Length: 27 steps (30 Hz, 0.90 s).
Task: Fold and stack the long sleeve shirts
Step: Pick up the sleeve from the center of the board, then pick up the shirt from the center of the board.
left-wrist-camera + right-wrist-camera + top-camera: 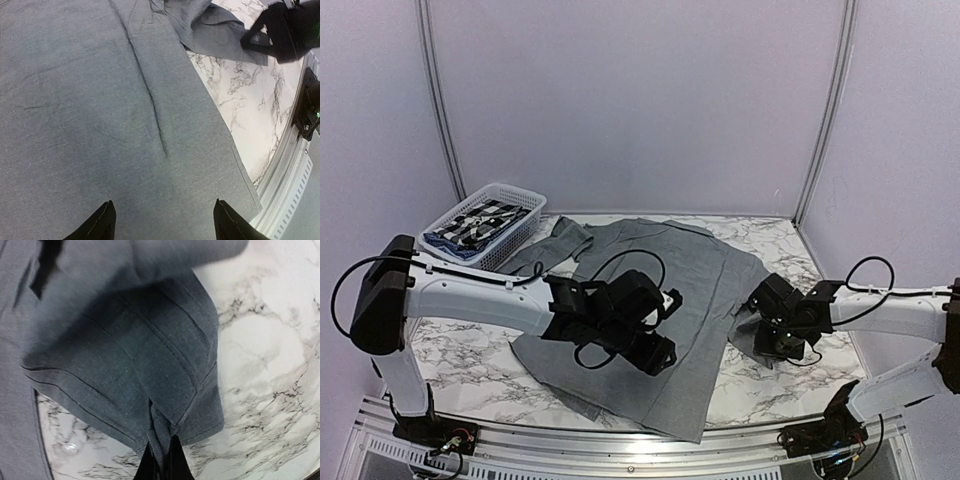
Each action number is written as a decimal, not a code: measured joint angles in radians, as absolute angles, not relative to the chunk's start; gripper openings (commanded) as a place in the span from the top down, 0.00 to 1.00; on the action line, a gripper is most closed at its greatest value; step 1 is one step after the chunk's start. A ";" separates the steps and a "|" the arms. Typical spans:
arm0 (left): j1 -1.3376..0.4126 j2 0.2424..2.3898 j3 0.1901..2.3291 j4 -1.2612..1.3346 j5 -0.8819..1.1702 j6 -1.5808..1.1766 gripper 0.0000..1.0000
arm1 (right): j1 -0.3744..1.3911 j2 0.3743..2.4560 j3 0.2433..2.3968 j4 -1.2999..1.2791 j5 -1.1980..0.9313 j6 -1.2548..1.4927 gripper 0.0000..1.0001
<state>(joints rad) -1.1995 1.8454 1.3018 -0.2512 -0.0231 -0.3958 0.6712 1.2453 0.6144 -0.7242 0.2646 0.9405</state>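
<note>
A plain mid-grey long sleeve shirt (710,285) lies spread flat on the marble table (470,360). One of its sleeves (556,246) trails toward the back left. My left gripper (658,352) hovers over the shirt's lower body, and in the left wrist view it (163,210) is open, with bare grey cloth (100,110) between the fingertips. My right gripper (767,325) sits at the shirt's right side. In the right wrist view it (161,450) is shut on a pinched fold of the grey sleeve cuff (150,370), which hangs slightly off the marble.
A white slotted basket (512,192) stands at the back left and holds a folded black-and-white checked garment (480,222). The table's metal front rail (620,450) runs along the near edge. Purple walls enclose the back and sides.
</note>
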 measured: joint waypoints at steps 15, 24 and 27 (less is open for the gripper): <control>-1.428 1.938 1.393 -0.273 -0.030 -0.455 0.55 | 0.672 1.185 0.792 -0.687 0.265 0.868 1.00; -1.524 2.139 1.620 -0.406 -0.125 -0.498 0.62 | 0.672 1.144 0.890 -0.659 0.289 0.826 1.00; -1.541 2.204 1.699 -0.458 -0.173 -0.513 0.64 | 0.672 1.131 0.892 -0.657 0.294 0.817 1.00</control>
